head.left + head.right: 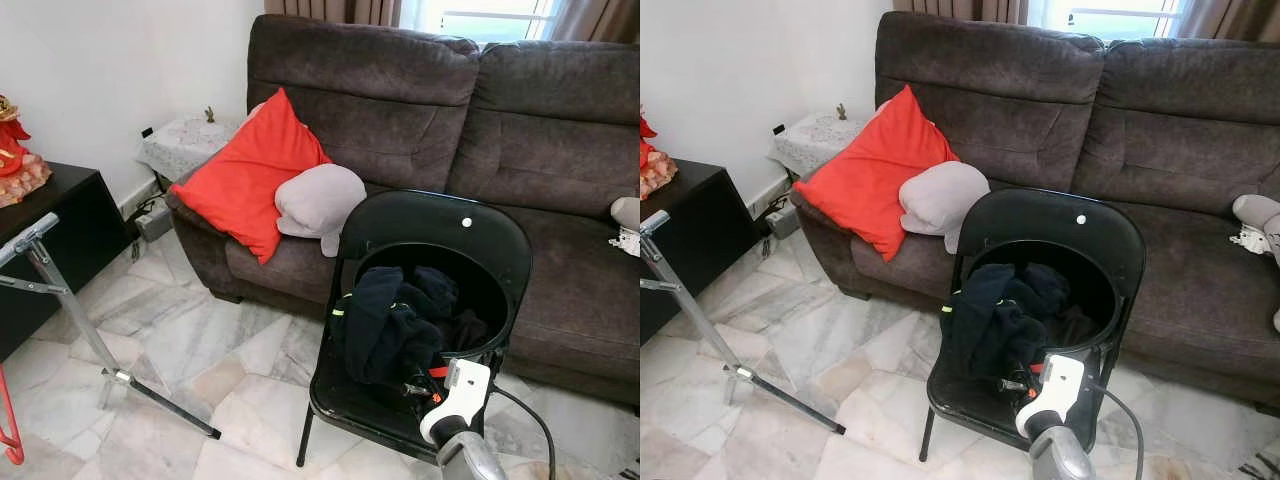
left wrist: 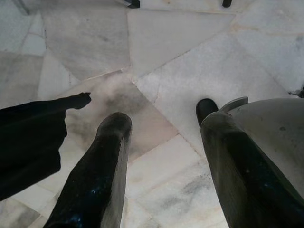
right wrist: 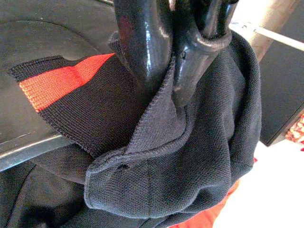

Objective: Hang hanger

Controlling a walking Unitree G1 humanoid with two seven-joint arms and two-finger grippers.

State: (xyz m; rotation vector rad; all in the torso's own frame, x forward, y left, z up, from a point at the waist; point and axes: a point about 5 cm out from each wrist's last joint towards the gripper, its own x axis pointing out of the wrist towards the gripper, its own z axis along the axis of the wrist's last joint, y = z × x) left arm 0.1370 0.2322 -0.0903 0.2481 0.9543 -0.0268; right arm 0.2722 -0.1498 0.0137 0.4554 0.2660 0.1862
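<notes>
A dark brown sofa [image 1: 480,120] occupies the rear of the scene, set on a marble tile floor [image 1: 200,360]. On its left end lie a red cushion [image 1: 245,170] and, touching it, a grey cushion [image 1: 318,200]. A small side table [image 1: 180,145] with a lace cover stands against the wall beside the sofa's left arm. A black cabinet [image 1: 50,240] sits at the left edge, with a metal rack [image 1: 70,300] standing in front of it, its legs spread on the floor.

A black folding chair [image 1: 440,240] stands before the sofa. A heap of dark clothing [image 1: 395,320] rests in a round black tub on its seat. Part of a red hanger [image 1: 10,420] shows at the lower left edge, below the rack; what it hangs from cannot be made out.

The right gripper [image 3: 175,71] is down at the chair seat, fingers closed onto a fold of dark knit garment [image 3: 180,161] with an orange-red band. The right arm's white wrist [image 1: 455,400] rises from the lower edge towards the heap.

The left gripper [image 2: 161,156] points at the floor, fingers spread apart and holding nothing; a dark cloth edge [image 2: 33,133] lies beside one finger.
</notes>
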